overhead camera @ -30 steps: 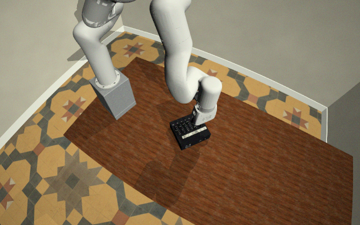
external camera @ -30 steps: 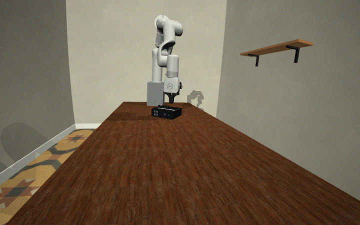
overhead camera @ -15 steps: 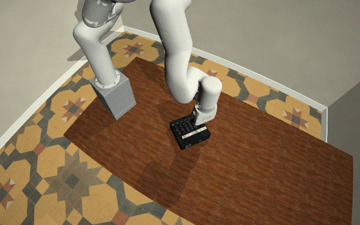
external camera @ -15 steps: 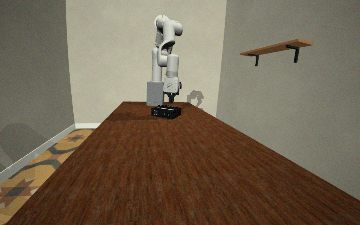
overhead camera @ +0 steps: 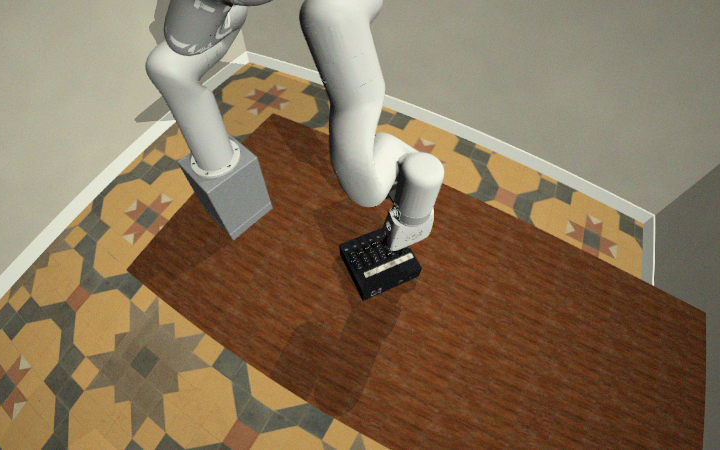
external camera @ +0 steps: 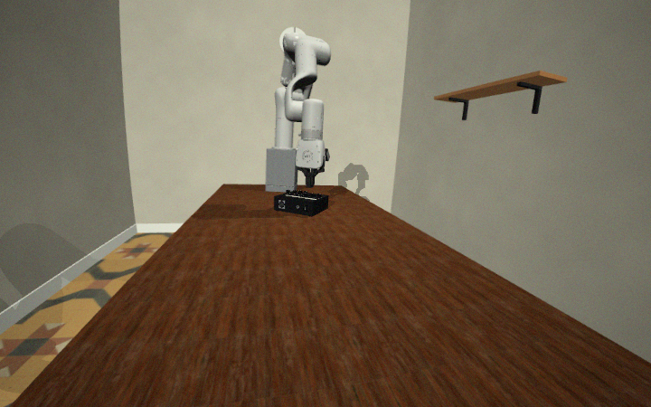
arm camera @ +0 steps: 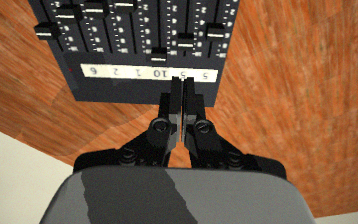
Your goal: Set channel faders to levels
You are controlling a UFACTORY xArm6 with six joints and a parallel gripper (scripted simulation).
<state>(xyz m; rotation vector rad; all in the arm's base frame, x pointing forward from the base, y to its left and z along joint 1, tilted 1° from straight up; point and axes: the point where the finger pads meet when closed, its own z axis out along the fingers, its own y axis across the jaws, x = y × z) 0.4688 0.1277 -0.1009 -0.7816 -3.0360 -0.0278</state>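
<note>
1. One white arm (overhead camera: 351,111) rose from a grey pedestal (overhead camera: 242,204) at the far end of the worktop (external camera: 317,303), folded over at the elbow and dropped its wrist straight down above the lighting desk (overhead camera: 379,268).
2. The end effector (arm camera: 182,95) was clenched, its two fingers pressed together with nothing between them, tips hanging over the desk's tape strip (arm camera: 147,73).
3. The lighting desk stood on the worktop just in front of the pedestal, well apart from the near edge.
4. Only the wrist view showed the tape's writing, reading 6, 2, 1, 10, 5, 5 upside down, and the fader caps (arm camera: 158,54) standing at different heights along their slots.
5. Only the exterior view showed a wooden wall shelf (external camera: 500,86) on the right wall.
6. The top view showed the tiled floor (overhead camera: 99,363) around the worktop.
7. The fingers covered part of the tape at the 5 next to the 10; whether the tips touched the desk could not be told, and the far ends of the fader slots were cut off by the wrist view's edge.
</note>
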